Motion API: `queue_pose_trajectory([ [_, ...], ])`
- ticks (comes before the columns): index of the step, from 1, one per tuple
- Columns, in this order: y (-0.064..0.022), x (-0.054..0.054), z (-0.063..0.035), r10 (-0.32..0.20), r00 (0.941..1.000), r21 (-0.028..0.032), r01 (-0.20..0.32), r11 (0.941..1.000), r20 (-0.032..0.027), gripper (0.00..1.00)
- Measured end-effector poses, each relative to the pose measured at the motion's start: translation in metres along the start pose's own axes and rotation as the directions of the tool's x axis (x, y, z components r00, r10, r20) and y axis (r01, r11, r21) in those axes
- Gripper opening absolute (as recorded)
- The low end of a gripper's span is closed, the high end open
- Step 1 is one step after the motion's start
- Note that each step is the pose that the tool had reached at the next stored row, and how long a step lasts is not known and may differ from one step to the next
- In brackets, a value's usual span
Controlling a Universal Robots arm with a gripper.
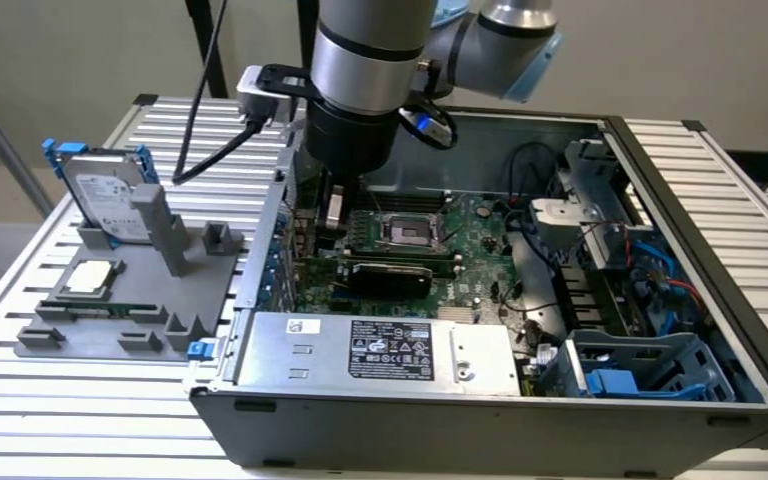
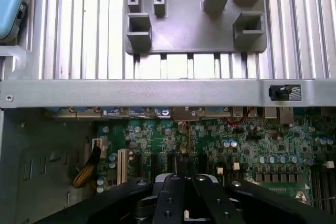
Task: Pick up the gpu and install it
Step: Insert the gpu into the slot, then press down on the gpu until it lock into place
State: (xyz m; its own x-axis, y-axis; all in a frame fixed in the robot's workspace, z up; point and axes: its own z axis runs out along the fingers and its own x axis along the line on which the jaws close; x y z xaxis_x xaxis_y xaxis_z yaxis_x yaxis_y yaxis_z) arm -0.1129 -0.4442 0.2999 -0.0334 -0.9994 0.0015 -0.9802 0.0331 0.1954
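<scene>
Dark, thin and seen edge-on, the card point(image 2: 181, 148) stands upright over the green main board point(image 2: 262, 145) inside the open computer case point(image 1: 491, 415). Its long axis runs from the case's rear wall point(image 2: 157, 94) toward the front of the case. In the exterior view that is a line from about 9 o'clock to 3 o'clock, with the rear-wall end at 9.

The gripper is off to one side of the card, not directly above it. Its two black fingers point(image 2: 207, 195) are pressed together, with nothing between them. Whether the lower edge is already in a slot is hidden, so I cannot tell if it is seated.

The row of long slots point(image 2: 123, 163) sits just beside and below the card and runs the same way it does. By my judgement, what matters here is how well the card's line matches the slot's line, more than any sideways reach.

In the exterior view the arm point(image 1: 357, 90) comes down at about 11 o'clock of the square processor socket point(image 1: 404, 232). The grey parts stand point(image 1: 117, 320) is well apart at 9 o'clock, outside the case.
</scene>
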Motion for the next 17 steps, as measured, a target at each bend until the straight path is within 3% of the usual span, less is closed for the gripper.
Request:
queue_pose_trajectory([
  [3, 0.0044, -0.001, 0.0009, 0.0, 1.0, -0.0333, 0.0, 0.9994, -0.0011, 0.11],
  [4, 0.0054, -0.001, 0.0012, 0.0, 1.0, -0.042, 0.0, 0.9991, -0.0015, 0.11],
  [5, 0.0056, -0.001, 0.0015, 0.0, 1.0, -0.0467, 0.0, 0.9989, -0.0017, 0.11],
  [17, 0.0124, -0.004, 0.0064, 0.0, 1.0, -0.0502, 0.0, 0.9987, -0.0019, 0.11],
])
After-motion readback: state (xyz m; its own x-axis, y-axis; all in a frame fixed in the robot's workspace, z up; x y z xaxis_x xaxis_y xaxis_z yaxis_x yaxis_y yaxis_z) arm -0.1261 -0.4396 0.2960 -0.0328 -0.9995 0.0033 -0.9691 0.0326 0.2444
